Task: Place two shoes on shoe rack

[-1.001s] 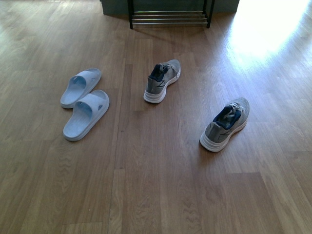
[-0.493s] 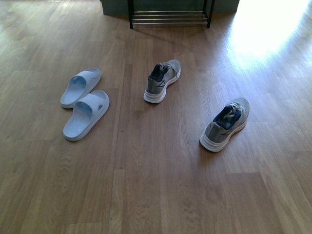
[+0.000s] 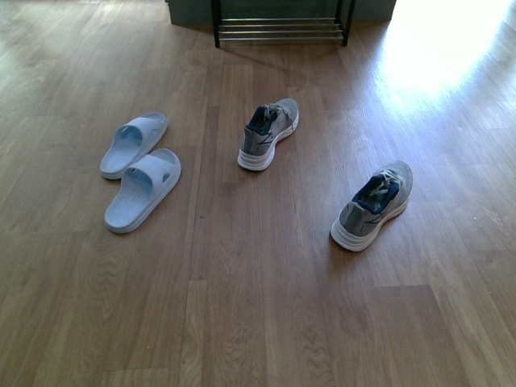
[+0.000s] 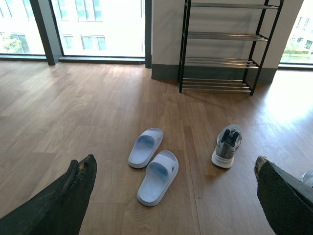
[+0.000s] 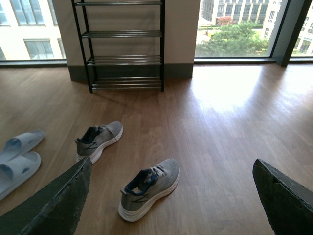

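Two grey knit sneakers stand on the wood floor: one (image 3: 269, 133) in the middle, one (image 3: 372, 205) nearer at the right. Two pale blue slides (image 3: 133, 144) (image 3: 143, 189) lie side by side at the left. The shoe rack (image 3: 280, 29) stands at the far end; only its lowest bars show in the front view. No gripper shows in the front view. My left gripper (image 4: 173, 183) is open high above the floor, short of the slides (image 4: 158, 176). My right gripper (image 5: 171, 188) is open short of the near sneaker (image 5: 149, 188). The rack's tiers show in both wrist views (image 4: 224, 49) (image 5: 124, 46).
Large windows and a grey-based wall pillar (image 4: 166, 39) stand behind the rack. Bright sunlight glares on the floor (image 3: 439, 48) at the far right. Wood floor stretches between the shoes and the rack.
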